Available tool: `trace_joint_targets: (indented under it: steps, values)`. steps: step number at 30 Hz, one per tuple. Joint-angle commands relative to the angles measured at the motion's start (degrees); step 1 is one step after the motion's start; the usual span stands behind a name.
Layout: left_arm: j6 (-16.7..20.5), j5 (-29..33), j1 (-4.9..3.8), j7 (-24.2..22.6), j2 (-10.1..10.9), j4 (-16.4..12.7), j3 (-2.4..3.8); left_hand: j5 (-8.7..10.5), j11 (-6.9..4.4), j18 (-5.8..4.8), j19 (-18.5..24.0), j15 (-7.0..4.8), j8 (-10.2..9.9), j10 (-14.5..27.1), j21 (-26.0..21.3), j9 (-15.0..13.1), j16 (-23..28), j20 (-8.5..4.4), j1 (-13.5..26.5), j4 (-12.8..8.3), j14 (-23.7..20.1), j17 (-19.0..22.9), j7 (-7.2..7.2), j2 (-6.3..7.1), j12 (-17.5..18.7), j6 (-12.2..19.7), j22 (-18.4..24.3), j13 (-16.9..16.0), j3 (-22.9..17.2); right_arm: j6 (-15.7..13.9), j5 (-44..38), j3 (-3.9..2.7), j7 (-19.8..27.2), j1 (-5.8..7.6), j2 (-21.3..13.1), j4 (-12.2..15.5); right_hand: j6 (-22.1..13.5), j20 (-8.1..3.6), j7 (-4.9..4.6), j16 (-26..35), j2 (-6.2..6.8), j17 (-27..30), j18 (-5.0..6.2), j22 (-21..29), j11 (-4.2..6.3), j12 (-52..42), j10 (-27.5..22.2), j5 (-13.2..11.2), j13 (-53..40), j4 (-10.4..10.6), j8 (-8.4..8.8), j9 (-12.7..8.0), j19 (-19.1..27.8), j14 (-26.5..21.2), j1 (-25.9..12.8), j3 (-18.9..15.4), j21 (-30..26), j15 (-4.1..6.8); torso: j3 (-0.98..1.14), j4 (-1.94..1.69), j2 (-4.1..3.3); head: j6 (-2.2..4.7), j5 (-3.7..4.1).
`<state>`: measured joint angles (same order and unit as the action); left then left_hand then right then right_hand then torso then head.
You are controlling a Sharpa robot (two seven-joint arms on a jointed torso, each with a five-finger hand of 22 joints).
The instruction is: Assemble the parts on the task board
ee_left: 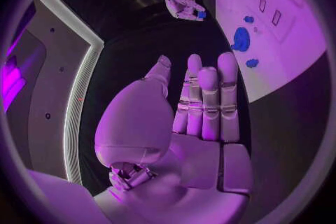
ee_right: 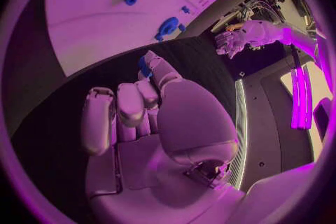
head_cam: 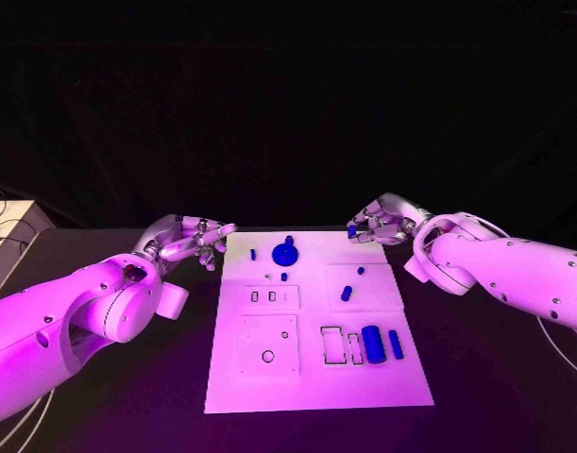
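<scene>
The white board (head_cam: 318, 321) lies in the middle of the black table (head_cam: 506, 377), and most of the work looks undone. A round blue disc (head_cam: 285, 253) sits at the board's 12 o'clock end, with small blue bits (head_cam: 347, 293) loose near it. Toward 4 o'clock a thick blue cylinder (head_cam: 373, 343) and a thinner blue bar (head_cam: 396, 343) lie beside empty rectangular slots (head_cam: 331, 345), so those pieces appear not yet seated. The square cut-outs and the round hole toward 7 o'clock also look unfilled.

The right hand (head_cam: 374, 225) hovers at the board's 1 o'clock corner, fingers curled, pinching a small blue part (ee_right: 144, 65) between thumb and fingertip; in my judgement this piece is on its way to a socket. The left hand (head_cam: 189, 241) hangs off the 11 o'clock corner, over bare table, fingers straight and apart from the thumb, holding nothing.

The right hand's fingertips reach over the board's far edge, with open table at 3 and 9 o'clock. The loose pieces are spread over the board, so a descent there risks nudging them.
</scene>
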<state>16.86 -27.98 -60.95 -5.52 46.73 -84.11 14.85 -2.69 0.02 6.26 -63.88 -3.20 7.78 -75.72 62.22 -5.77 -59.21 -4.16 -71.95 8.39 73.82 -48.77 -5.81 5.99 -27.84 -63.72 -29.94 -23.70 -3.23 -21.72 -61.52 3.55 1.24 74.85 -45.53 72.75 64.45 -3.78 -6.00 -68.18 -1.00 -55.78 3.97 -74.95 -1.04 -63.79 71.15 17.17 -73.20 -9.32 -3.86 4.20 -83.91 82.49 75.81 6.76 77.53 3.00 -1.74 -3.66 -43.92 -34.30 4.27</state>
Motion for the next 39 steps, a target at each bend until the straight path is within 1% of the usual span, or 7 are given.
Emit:
trace_joint_targets:
  steps: [1, 4, 8, 18, 30, 33, 39]
  values:
    - [-3.6, -5.2, -1.62, 9.8, -1.7, 1.1, -0.55, -0.21, -0.44, 1.59, -0.3, -0.44, 1.6, 1.5, 4.4, -1.4, -3.5, 0.33, 0.3, 0.8, 3.0, -4.2, 0.51, 0.11, -5.8, -0.8, -5.5, -5.3, -1.4, 0.7, -7.0, 0.14, -8.5, 0.15, 1.1, 2.5, 1.1, -0.46, -0.46, 0.2, -0.24, 0.0, -0.96, -11.7, 0.32, 0.2, 0.2, -0.1, 0.0, -0.3, -0.19, 0.1, -4.9, 0.0, 0.2, 0.1, 0.1, 0.54, 0.09, 0.03, 0.88, -0.4, -0.45]
    - [-4.8, -6.3, -3.47, 14.3, -3.3, 2.1, -1.87, -0.03, -1.26, 1.28, -4.7, -1.26, 4.1, 2.5, 10.0, -3.9, -8.9, -0.17, 0.7, 1.2, 6.4, -10.5, 1.68, 1.03, -12.6, -1.4, -14.5, -11.4, -3.8, 1.0, -9.6, 0.37, -11.8, 0.24, 2.5, 4.8, 1.1, -0.49, -0.47, 0.3, -0.39, 0.0, -0.97, -11.7, 0.34, 0.4, 0.1, 0.0, 0.1, -0.6, -0.18, 0.1, -4.9, 0.0, 0.3, 0.4, 0.1, 0.58, 0.06, 0.02, 1.12, -0.76, -0.75]
    - [-6.2, -7.1, -5.27, 18.5, -5.0, 3.0, -3.38, -0.17, -1.29, 1.19, -6.1, -1.16, 7.2, 5.1, 12.7, -7.4, -10.4, -0.02, 1.7, 2.4, 7.0, -13.1, 1.84, 1.72, -17.7, -0.2, -19.4, -17.4, -6.2, 1.2, -11.9, 0.64, -14.5, 0.22, 3.9, 6.6, 1.2, -0.56, -0.42, 0.5, -0.26, 0.1, -0.98, -11.7, 0.36, 0.5, 0.1, -0.3, 0.1, -0.8, -0.17, 0.1, -4.9, 0.1, 0.0, 1.2, 0.1, 0.63, 0.08, 0.03, 1.43, -1.13, -1.13]
    - [-7.2, -9.0, -8.83, 28.3, -9.9, 5.1, -6.87, -0.14, -0.8, 1.66, -6.2, -0.76, 8.0, 6.4, 13.7, -10.3, -9.7, 0.86, 2.7, 4.7, 7.2, -14.0, 1.37, 3.13, -17.1, 2.4, -22.3, -21.9, -6.2, 1.0, -15.4, 1.07, -19.9, -0.39, 7.0, 11.3, 1.3, -0.59, -0.44, 0.7, 0.12, 0.1, -0.98, -11.7, 0.4, 0.5, 0.1, 0.0, 0.0, -1.0, -0.19, 0.1, -4.9, 0.1, -0.3, 2.3, -0.1, 0.63, 0.07, -0.01, 1.74, -2.04, -2.13]
    - [-11.3, -9.3, -9.93, 35.2, -13.0, 6.2, -8.62, -0.16, -0.67, 1.71, -6.1, -0.6, 4.1, 5.7, 13.2, -7.9, -9.0, 1.12, 2.9, 3.1, 7.2, -15.1, 1.17, 3.56, -14.7, 0.3, -23.5, -23.9, -7.1, 0.3, -16.4, 1.14, -22.2, -0.96, 8.8, 13.6, 1.3, -0.58, -0.44, 0.8, 0.23, 0.2, -0.94, -11.6, 0.4, 0.6, 0.1, 0.0, 0.0, -1.0, -0.18, 0.1, -4.9, 0.1, -0.5, 2.4, -0.2, 0.62, 0.09, 0.01, 1.57, -2.2, -2.51]
    - [-12.1, -9.4, -9.98, 36.0, -13.4, 6.4, -8.78, -0.11, -0.85, 1.64, -6.3, -0.77, 4.9, 5.3, 13.2, -8.8, -9.0, 0.93, 4.6, 3.6, 7.4, -15.6, 1.36, 5.02, -14.2, 0.6, -23.8, -23.8, -11.0, 0.2, -16.8, 1.15, -22.4, -1.03, 8.9, 13.8, 1.2, -0.58, -0.48, 0.8, 0.45, 0.2, -0.95, -11.6, 0.4, 0.7, 0.0, 0.3, 0.1, -1.0, -0.17, 0.1, -4.9, 0.1, -0.5, 2.5, -0.2, 0.6, 0.09, -0.01, 1.52, -2.29, -2.62]
    - [-13.0, -9.6, -10.02, 36.7, -13.7, 6.5, -8.93, -0.23, -1.18, 1.57, -6.3, -0.95, 7.3, 4.7, 13.0, -11.3, -9.3, 0.89, 6.2, 4.0, 7.6, -16.1, 2.04, 5.31, -14.2, 0.4, -24.1, -23.4, -10.8, 0.4, -17.1, 1.15, -22.4, -1.14, 9.1, 14.1, 1.2, -0.57, -0.46, 0.8, 0.52, 0.2, -0.97, -11.7, 0.41, 0.6, 0.1, 0.2, 0.0, -0.8, -0.18, 0.1, -4.9, 0.1, -0.6, 2.5, -0.1, 0.59, 0.09, 0.11, 1.53, -2.24, -2.75]
